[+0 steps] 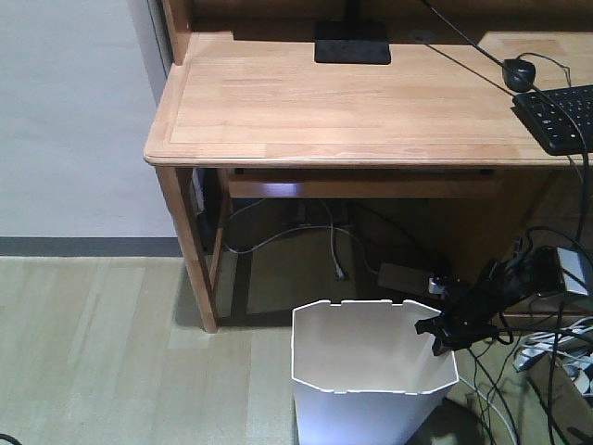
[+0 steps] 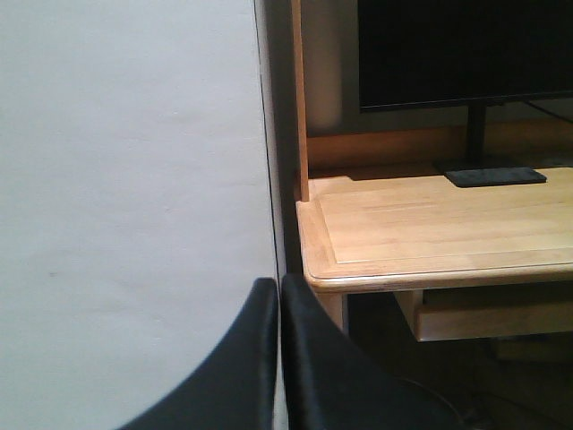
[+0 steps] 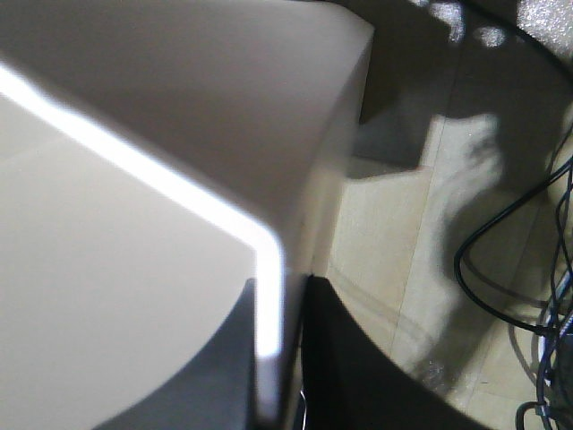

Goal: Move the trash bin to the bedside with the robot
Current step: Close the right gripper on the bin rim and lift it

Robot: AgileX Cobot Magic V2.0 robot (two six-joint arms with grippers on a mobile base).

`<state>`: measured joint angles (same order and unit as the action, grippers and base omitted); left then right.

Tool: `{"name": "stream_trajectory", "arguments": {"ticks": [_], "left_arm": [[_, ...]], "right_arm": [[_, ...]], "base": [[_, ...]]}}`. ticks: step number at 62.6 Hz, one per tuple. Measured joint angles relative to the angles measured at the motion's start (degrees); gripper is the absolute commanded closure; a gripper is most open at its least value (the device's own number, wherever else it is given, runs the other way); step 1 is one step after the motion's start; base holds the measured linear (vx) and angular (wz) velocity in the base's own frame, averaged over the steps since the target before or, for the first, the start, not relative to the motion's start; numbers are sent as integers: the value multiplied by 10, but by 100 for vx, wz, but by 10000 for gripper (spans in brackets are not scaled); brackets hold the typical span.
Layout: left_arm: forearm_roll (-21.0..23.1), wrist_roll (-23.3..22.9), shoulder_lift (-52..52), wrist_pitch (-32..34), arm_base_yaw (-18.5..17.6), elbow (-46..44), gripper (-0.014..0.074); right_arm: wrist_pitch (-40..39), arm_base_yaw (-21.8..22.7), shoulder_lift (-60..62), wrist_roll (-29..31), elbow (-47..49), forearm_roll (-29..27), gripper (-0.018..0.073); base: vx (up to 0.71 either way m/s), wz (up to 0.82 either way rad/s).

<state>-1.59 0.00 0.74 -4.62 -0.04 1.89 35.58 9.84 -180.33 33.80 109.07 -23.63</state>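
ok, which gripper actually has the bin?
The right gripper, shut on the rim of the trash bin. The left gripper is shut on nothing, facing the desk.

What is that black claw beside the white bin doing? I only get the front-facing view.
Observer: The right wrist view shows the right gripper pinching the rim of the trash bin, with one finger on each side of the wall.
Operator: Is there a second claw?
Observer: Yes, outside your view. The left gripper is shut and empty, facing the desk corner.
Operator: Anything else up there?
Observer: A dark monitor stands on that desk.
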Motion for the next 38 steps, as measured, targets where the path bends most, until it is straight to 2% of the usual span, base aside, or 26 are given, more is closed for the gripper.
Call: {"name": "stream_trajectory", "arguments": {"ticks": [8,16,21,27,38], "left_arm": [[0,0,0,0,0,0,603],[0,0,0,0,0,0,603],[0,0,0,0,0,0,603],[0,0,0,0,0,0,603],[0,0,0,0,0,0,603]], "right_arm": [[-13,4,5,23,-13,-22,564],[-57,11,24,83,-66,-87,564],[-87,14,45,150,-108,-146,564],[-109,20,84,252,-162,-243,564],[-98,40,166,426,-261,-397,564]], "base": [[0,0],[0,0],[0,0],[0,0],[0,0]]}}
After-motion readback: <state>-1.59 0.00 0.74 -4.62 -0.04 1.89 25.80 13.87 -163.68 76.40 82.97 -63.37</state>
